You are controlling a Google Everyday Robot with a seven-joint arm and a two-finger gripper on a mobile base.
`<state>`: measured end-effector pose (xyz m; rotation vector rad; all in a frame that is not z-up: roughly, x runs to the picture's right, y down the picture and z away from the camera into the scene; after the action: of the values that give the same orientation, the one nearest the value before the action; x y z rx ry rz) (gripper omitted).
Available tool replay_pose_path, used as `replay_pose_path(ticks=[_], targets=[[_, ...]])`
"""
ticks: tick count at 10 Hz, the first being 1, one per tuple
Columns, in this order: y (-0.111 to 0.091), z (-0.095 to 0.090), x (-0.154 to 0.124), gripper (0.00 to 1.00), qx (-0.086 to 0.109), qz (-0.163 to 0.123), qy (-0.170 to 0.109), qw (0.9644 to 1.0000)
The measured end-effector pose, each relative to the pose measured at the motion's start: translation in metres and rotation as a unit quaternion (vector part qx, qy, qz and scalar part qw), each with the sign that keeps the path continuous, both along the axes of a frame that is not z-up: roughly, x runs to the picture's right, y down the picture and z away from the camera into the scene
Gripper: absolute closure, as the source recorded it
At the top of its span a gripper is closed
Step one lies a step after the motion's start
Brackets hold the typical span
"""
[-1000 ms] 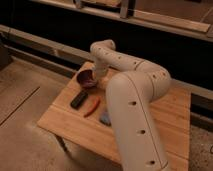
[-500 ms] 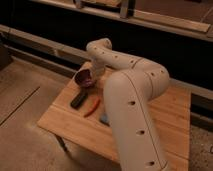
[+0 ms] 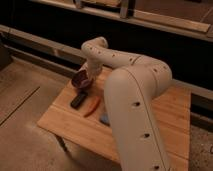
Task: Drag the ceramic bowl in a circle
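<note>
One ceramic bowl (image 3: 79,79), inside too dark to tell any contents, hangs above the far-left edge of the table (image 3: 62,122), the gripper (image 3: 88,80) at its right rim, jaws together.

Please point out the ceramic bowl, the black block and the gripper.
ceramic bowl (image 3: 78,80): camera view, middle of its inside.
black block (image 3: 78,99): camera view, its top face.
gripper (image 3: 88,76): camera view, at bowl's right rim.

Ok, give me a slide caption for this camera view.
Robot arm's closed gripper at the maroon ceramic bowl held above a wooden table, beside a black block.
</note>
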<state>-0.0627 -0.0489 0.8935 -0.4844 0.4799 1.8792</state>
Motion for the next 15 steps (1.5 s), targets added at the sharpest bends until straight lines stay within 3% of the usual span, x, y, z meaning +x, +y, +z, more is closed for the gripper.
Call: replay_pose_path(ticks=[5,8,12,15], targets=[[0.005,0.005,0.048,1.00,-0.022,0.047,0.058,0.9969],[-0.008,0.012,0.069,1.00,-0.019,0.037,0.090,0.9951],[-0.040,0.027,0.042,1.00,-0.002,-0.010,0.079,0.9968],[-0.048,0.035,0.016,1.00,0.000,-0.021,0.055,0.9982]])
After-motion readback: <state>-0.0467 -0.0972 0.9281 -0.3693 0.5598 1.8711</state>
